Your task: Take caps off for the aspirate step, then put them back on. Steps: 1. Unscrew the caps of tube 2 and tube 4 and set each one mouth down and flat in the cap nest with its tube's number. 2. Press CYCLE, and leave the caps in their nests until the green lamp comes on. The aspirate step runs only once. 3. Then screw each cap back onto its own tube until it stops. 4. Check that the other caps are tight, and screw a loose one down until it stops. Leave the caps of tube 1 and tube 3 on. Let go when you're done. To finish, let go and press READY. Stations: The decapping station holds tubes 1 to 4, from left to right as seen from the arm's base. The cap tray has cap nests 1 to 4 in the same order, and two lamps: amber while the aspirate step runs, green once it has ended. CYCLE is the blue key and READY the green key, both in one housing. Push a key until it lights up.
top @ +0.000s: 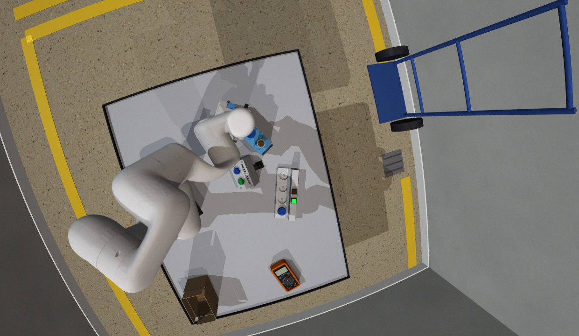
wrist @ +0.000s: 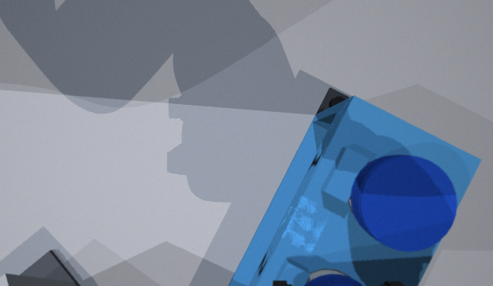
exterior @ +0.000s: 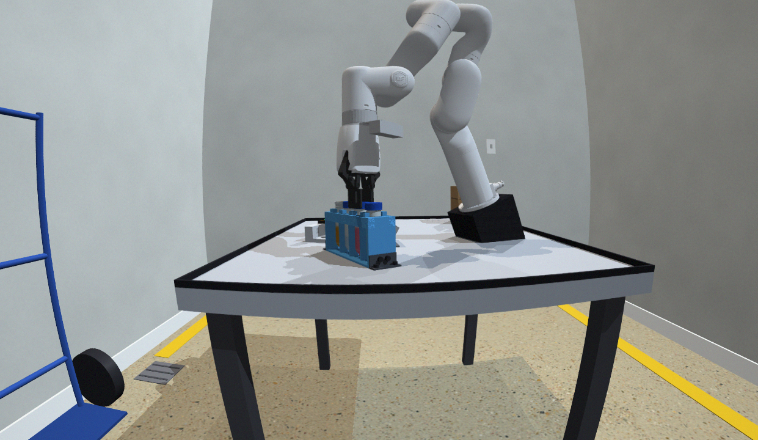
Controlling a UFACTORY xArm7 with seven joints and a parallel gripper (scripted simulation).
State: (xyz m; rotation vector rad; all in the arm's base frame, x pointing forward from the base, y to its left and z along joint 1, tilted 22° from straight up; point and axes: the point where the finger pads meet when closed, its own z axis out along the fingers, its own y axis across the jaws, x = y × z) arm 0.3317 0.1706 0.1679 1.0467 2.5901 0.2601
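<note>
On the blue decapping station (exterior: 370, 241), the gripper (exterior: 361, 201) stands upright, clamped on a blue cap (wrist: 334, 281), likely tube 2's, a hold suited to twisting it about the tube's axis. The end tube (top: 261, 143) two places away is open; its cap (top: 281, 211) probably sits in the end nest of the cap tray (top: 289, 171), where the green lamp (top: 293, 200) glows. The neighbouring cap (wrist: 405, 202) crowds the claw. The key housing (top: 248, 169) is near; the multimeter (top: 285, 274) and the cardboard box (top: 199, 298) lie well apart.
</note>
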